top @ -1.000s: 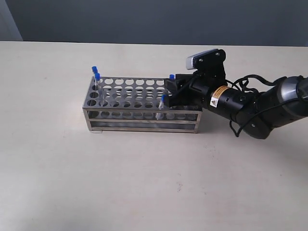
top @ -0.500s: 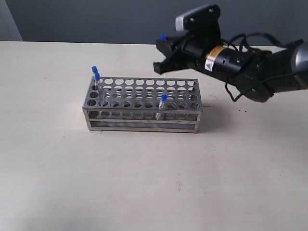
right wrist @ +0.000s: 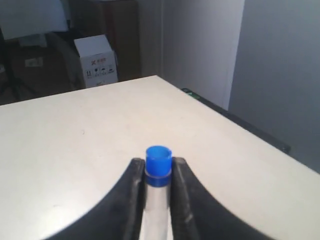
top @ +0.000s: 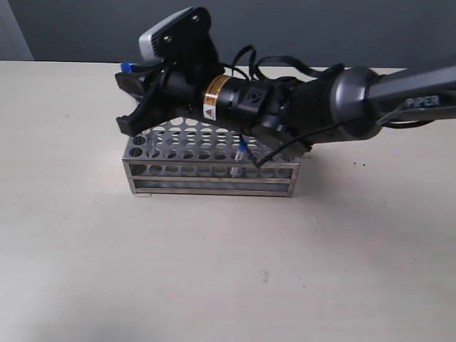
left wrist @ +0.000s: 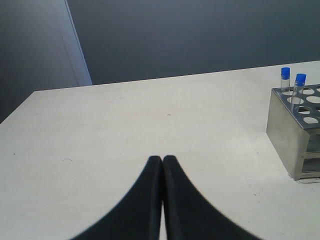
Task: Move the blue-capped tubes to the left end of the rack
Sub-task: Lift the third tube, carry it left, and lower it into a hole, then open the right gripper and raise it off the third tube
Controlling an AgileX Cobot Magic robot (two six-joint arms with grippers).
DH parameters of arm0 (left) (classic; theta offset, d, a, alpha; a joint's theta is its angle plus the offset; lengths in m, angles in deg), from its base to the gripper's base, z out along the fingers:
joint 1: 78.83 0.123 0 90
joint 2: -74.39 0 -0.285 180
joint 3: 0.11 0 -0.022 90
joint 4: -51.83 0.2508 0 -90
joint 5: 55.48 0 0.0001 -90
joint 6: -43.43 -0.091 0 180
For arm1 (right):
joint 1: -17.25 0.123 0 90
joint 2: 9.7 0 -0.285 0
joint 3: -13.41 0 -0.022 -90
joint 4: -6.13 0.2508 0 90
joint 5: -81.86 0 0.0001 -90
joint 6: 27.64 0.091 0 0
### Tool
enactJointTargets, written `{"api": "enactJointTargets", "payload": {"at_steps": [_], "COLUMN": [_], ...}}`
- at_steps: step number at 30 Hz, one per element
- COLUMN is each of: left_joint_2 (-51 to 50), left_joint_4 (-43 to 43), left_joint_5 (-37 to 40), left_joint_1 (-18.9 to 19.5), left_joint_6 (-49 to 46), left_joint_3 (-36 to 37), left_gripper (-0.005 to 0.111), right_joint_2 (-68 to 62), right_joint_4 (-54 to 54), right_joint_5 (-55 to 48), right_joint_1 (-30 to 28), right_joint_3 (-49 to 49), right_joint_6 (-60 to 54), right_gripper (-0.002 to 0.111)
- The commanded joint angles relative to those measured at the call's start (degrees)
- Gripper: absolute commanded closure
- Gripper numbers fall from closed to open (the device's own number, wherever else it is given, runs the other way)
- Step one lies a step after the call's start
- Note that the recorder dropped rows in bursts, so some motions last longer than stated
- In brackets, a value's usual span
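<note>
My right hand (top: 132, 100) is clamped on a blue-capped tube (right wrist: 158, 161), cap up, over the left end of the rack (top: 214, 169); free holes lie below. My left hand (left wrist: 162, 165) is pressed together.

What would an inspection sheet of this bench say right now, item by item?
Surface: pale table, a few small specks.
Job's things: steel rack; two blue-capped tubes stand at its left end; third tube stands nearer the right end; fourth tube is held near the left end.
Clutter: nothing seen.
Grippers: left gripper shut, empty, away from the rack; right gripper shut on the fourth tube.
Cables: black cables loop along the right arm.
Surroundings: dark wall; white box beyond the table.
</note>
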Motion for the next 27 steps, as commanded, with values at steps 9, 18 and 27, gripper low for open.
{"api": "enactJointTargets", "payload": {"at_steps": [9, 18, 27], "left_joint_2": [-0.3, -0.3, -0.3], "left_joint_4": [0.0, 0.0, 0.0], "left_joint_5": [-0.8, -0.8, -0.8], "left_joint_1": [-0.4, -0.4, -0.4], "left_joint_6": [0.2, 0.2, 0.2], "left_joint_3": [-0.1, -0.1, -0.1], "left_gripper": [0.106, 0.106, 0.106], "right_joint_2": [-7.4, -7.4, -10.1], "right_joint_4": [3.2, 4.2, 4.8], "right_joint_5": [0.3, -0.2, -1.3], "right_joint_1": [1.9, 1.9, 1.5], "right_joint_3": [5.1, 7.3, 7.4], "right_joint_6": [0.1, -1.8, -2.0], "right_gripper": [0.109, 0.109, 0.109]}}
